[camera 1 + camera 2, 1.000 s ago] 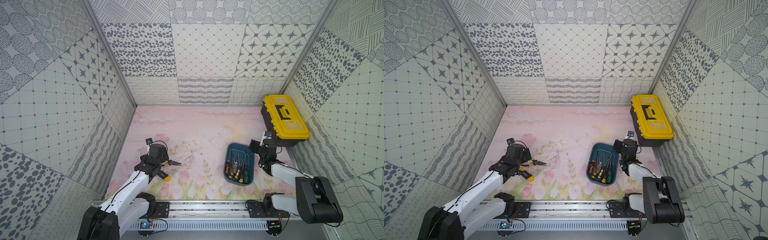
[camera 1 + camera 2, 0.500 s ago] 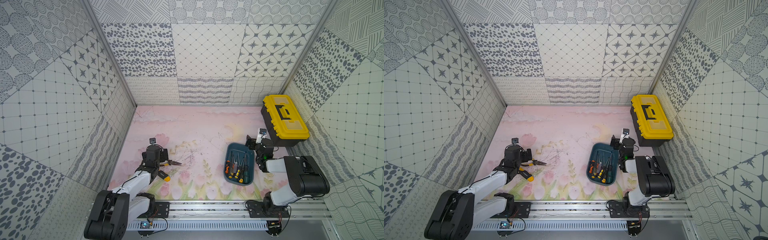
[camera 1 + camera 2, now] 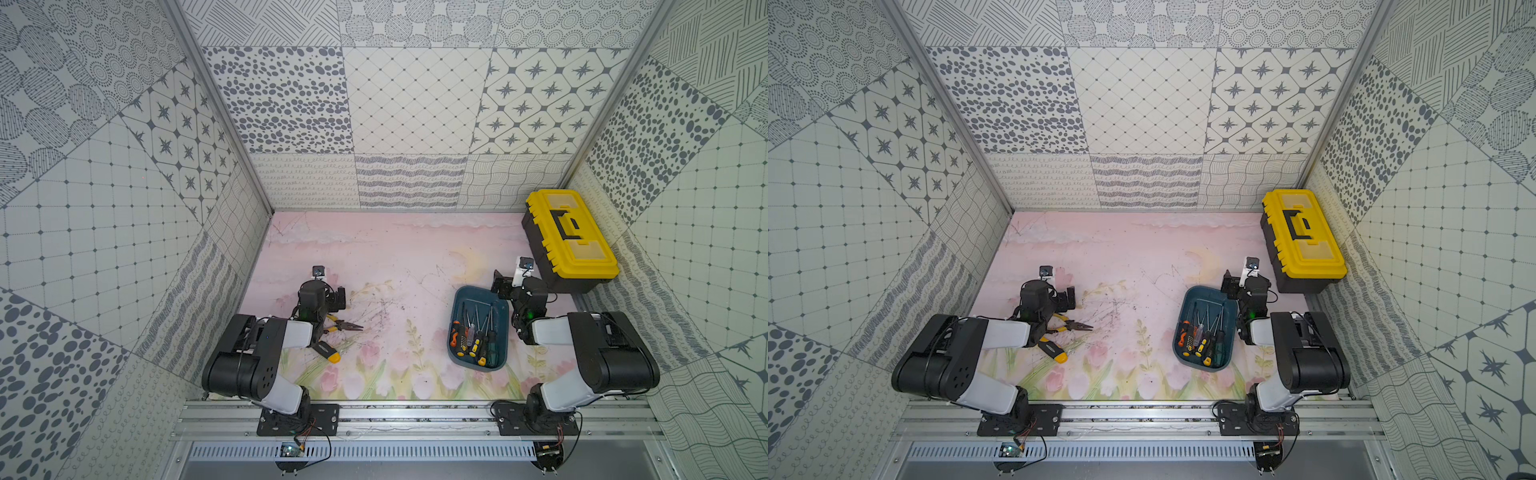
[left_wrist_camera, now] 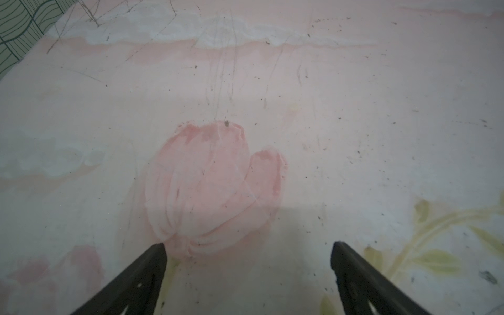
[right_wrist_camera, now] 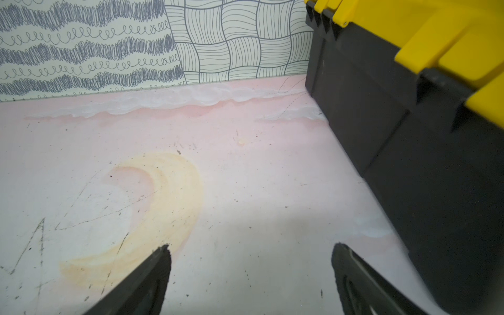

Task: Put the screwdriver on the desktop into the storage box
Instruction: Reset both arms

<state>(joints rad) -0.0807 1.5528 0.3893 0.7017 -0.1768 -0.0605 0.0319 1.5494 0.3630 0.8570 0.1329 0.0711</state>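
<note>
A screwdriver (image 3: 326, 352) (image 3: 1053, 351) with a black handle and yellow end lies on the pink desktop (image 3: 395, 257), and my left forearm hides its far end. The teal storage box (image 3: 478, 296) (image 3: 1204, 296) sits right of centre and holds several screwdrivers. My left gripper (image 3: 331, 293) (image 3: 1062, 293) (image 4: 248, 245) hovers open and empty over a printed tulip, beyond the screwdriver. My right gripper (image 3: 509, 283) (image 3: 1239, 283) (image 5: 251, 246) is open and empty by the box's far right corner. Neither wrist view shows the screwdriver or the box.
Yellow-handled pliers (image 3: 345, 326) (image 3: 1073, 325) lie beside my left wrist, just beyond the screwdriver. A black toolbox with a yellow lid (image 3: 569, 237) (image 3: 1304, 237) (image 5: 409, 109) stands against the right wall, close to my right gripper. Patterned walls enclose three sides.
Both elbows have swung forward, away from the front rail, while the grippers shifted only slightly away from it. The right jaws spread a little wider. Nothing was picked up or released.
</note>
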